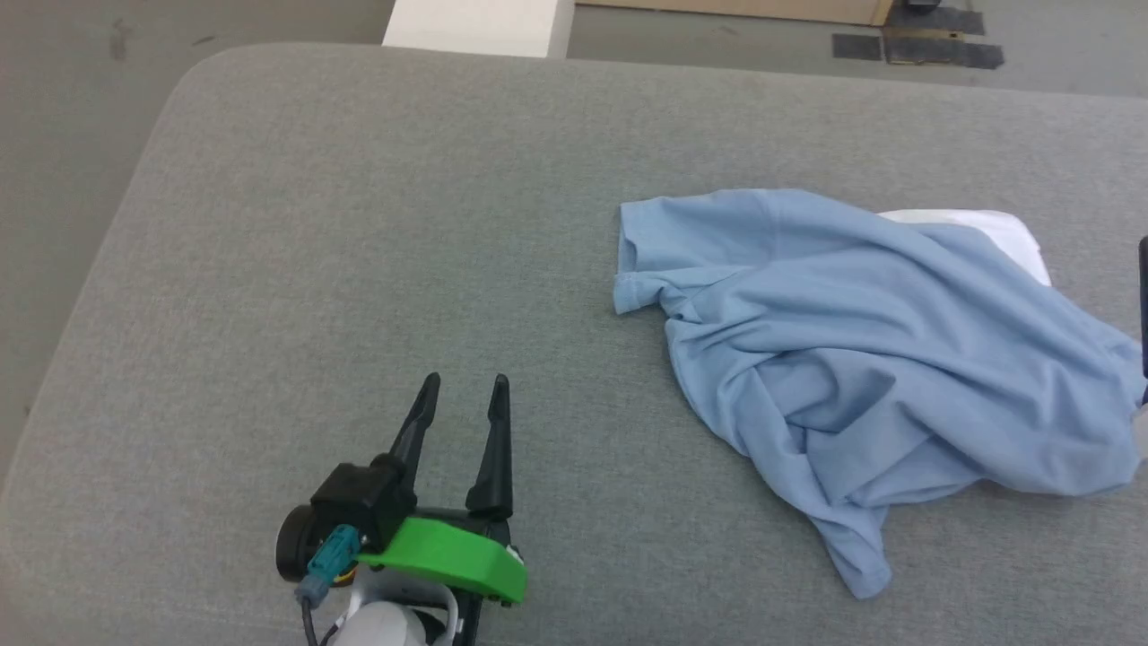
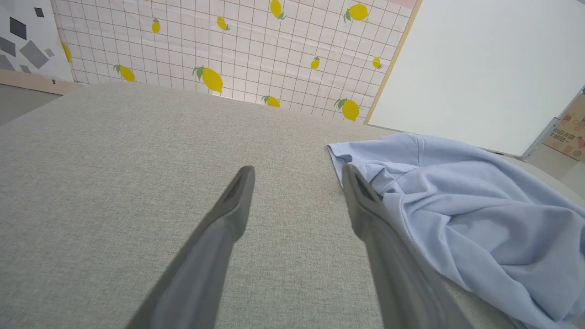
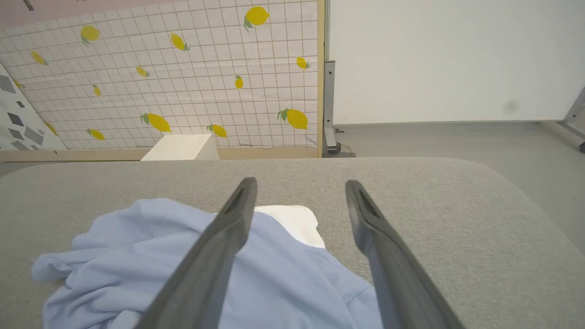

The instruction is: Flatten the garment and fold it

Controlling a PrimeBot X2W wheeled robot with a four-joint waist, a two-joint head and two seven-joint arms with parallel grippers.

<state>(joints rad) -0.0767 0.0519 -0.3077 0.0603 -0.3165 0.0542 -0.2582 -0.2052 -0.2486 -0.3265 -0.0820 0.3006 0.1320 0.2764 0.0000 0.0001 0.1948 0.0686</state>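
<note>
The garment [image 1: 861,350], a light blue T-shirt, lies crumpled in a heap on the right half of the grey padded table [image 1: 359,251]. My left gripper [image 1: 466,384] stands open at the lower left, clear of the cloth, nothing between its fingers. In the left wrist view the garment [image 2: 470,214] lies just right of the left gripper [image 2: 297,170]. In the right wrist view my right gripper [image 3: 299,183] is open above the garment [image 3: 137,256], holding nothing. A thin dark part at the head view's right edge [image 1: 1143,296] may be a right finger.
A white cloth [image 1: 995,231] sticks out from under the garment's far side, also in the right wrist view [image 3: 292,221]. A white block [image 1: 475,25] stands on the floor beyond the table's far edge. Lemon-patterned wall panels [image 3: 183,82] stand behind.
</note>
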